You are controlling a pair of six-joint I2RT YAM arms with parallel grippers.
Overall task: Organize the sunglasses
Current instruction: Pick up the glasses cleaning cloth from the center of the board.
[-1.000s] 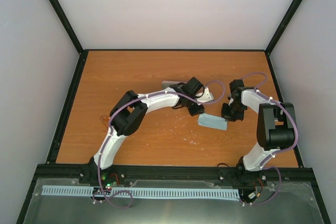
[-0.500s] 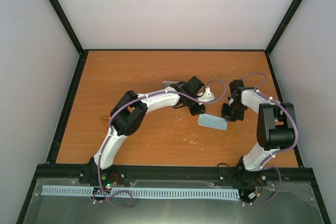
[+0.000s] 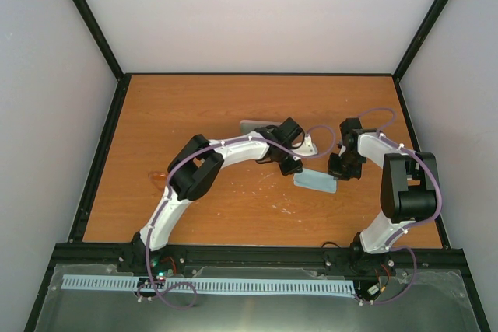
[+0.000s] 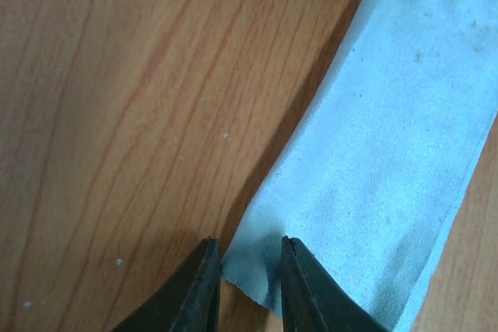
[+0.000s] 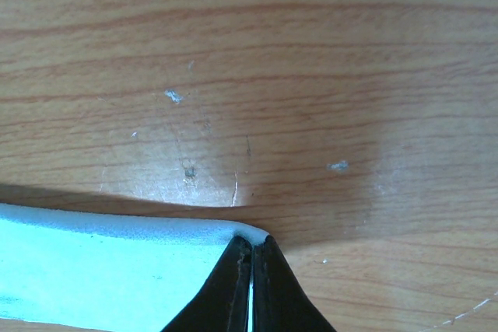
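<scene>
The sunglasses (image 3: 157, 179) show only as an orange-amber patch at the table's left, mostly hidden behind my left arm. A light blue cloth (image 3: 315, 181) lies folded at centre right. My left gripper (image 3: 290, 166) is at the cloth's left end; in the left wrist view its open jaws (image 4: 247, 250) straddle a corner of the cloth (image 4: 389, 153) without pinching it. My right gripper (image 3: 339, 167) is shut on the cloth's right corner; in the right wrist view (image 5: 250, 245) the cloth (image 5: 117, 270) hangs slightly lifted from the closed jaws.
A pale rounded case (image 3: 254, 124) lies behind my left forearm, near the table's middle. Black frame rails (image 3: 101, 153) border the wooden table (image 3: 233, 207). The two grippers are close together over the cloth.
My left gripper has moved slightly down and toward the cloth's left corner, and its arm shifted a little right. The right gripper has held still on the cloth.
</scene>
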